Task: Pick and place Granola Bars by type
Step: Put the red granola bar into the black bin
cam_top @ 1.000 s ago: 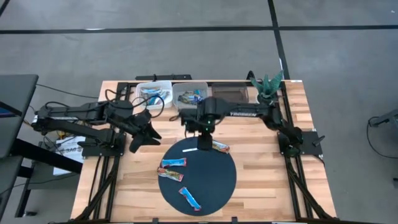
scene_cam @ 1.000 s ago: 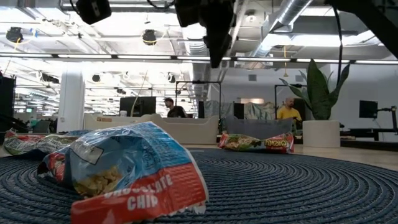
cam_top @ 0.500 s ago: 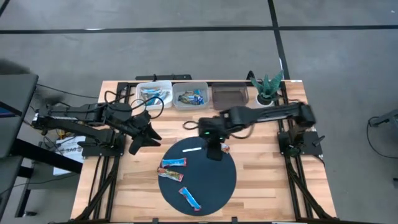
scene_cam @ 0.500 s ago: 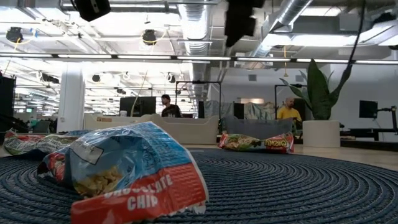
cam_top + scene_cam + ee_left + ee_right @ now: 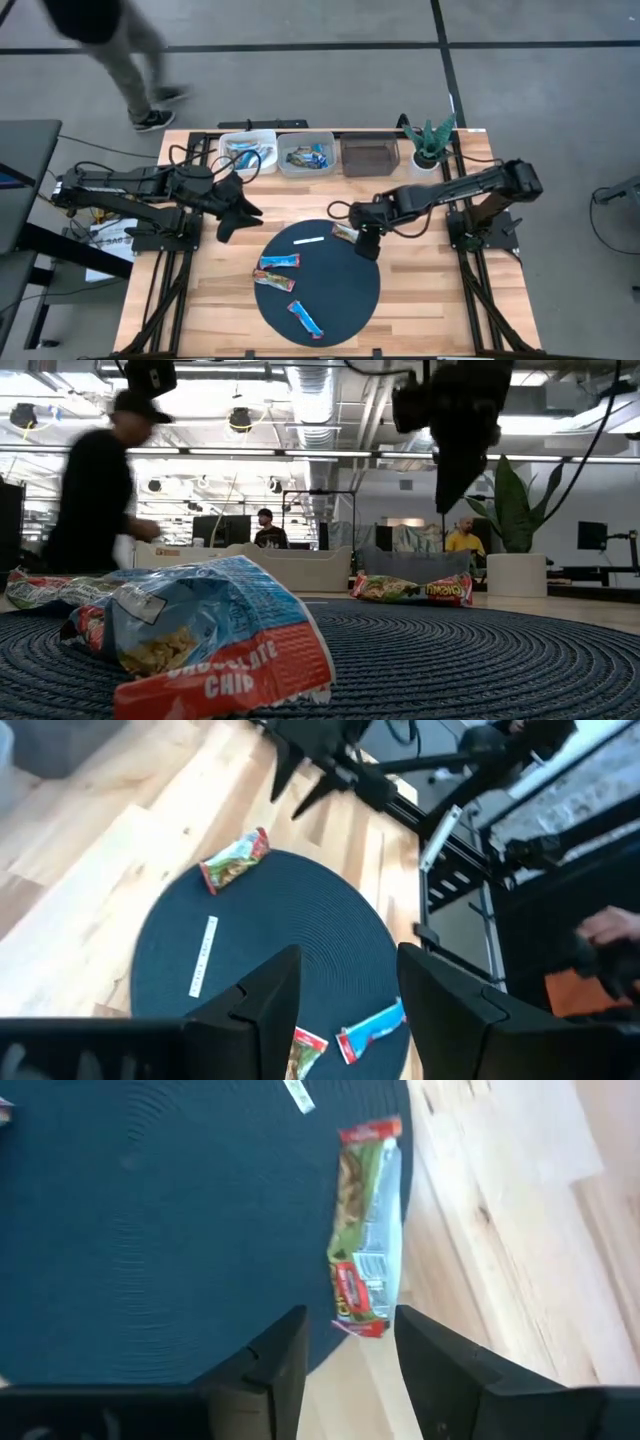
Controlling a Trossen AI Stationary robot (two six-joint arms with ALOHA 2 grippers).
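Overhead, wooden table (image 5: 420, 300), round dark mat (image 5: 345, 290), right hand (image 5: 367, 243) apart above green bar (image 5: 367, 1270), person (image 5: 95, 490) passing behind.

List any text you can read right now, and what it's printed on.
"CHOCOLATE CHIP": on the red end of the blue bar wrapper nearest the low camera, lying on the dark round mat.
Green and red bar below the right gripper: it carries print, too blurred to read.
Bars in the bins in the high view: too small to read.
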